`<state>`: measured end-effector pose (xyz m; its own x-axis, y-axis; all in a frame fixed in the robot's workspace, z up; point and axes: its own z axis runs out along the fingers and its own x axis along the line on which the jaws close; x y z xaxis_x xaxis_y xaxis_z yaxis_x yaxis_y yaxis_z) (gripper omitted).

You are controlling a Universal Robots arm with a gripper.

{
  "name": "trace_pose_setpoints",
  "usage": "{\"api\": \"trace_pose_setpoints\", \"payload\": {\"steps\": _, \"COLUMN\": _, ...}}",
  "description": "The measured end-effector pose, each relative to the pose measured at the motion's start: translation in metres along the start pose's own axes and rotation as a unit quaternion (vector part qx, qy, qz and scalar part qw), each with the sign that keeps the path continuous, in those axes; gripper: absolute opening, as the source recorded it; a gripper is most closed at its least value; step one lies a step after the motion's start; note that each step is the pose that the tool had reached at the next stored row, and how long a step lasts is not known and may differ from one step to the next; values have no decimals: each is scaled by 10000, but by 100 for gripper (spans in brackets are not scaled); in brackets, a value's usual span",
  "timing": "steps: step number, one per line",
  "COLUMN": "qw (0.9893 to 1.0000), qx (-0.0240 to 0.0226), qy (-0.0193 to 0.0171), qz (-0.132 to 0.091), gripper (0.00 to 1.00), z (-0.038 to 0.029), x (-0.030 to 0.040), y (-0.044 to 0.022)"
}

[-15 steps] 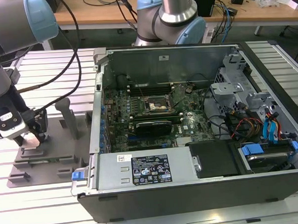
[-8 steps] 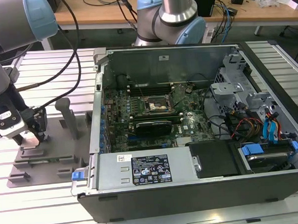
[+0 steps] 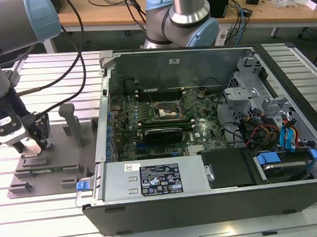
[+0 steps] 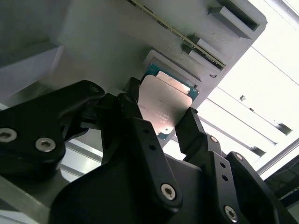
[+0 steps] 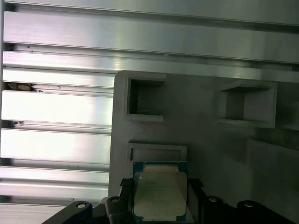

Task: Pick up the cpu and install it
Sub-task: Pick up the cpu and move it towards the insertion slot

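Note:
The cpu (image 4: pixel 164 103), a small square chip with a silvery top and green edging, sits between my gripper's black fingers (image 4: pixel 140 126), which press on two opposite edges. In the first wrist view the cpu (image 5: pixel 160 195) lies just off a shallow square recess of the grey fixture plate (image 5: pixel 201 130). In the exterior view my gripper (image 3: pixel 33 148) is low over that fixture plate (image 3: pixel 49 172) at the exterior view's left, with the pale cpu (image 3: pixel 31 150) in its jaws. The black socket (image 3: pixel 166 111) shows on the motherboard inside the open computer case (image 3: pixel 205 195).
An upright grey post rises from the fixture plate between my gripper and the case wall. A second arm's base (image 3: pixel 182 16) stands behind the case. Ribbed aluminium table slats (image 5: pixel 56 107) surround the plate. Cables and drive bays (image 3: pixel 276 133) crowd the case's right side.

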<state>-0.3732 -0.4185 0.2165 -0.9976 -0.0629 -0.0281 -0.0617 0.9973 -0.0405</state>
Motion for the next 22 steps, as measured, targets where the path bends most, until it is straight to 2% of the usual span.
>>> {"api": "trace_pose_setpoints", "payload": {"steps": 22, "qw": 10000, "qx": 0, "qy": 2, "qz": 0, "gripper": 55, "z": -49, "x": -1, "y": -2}}
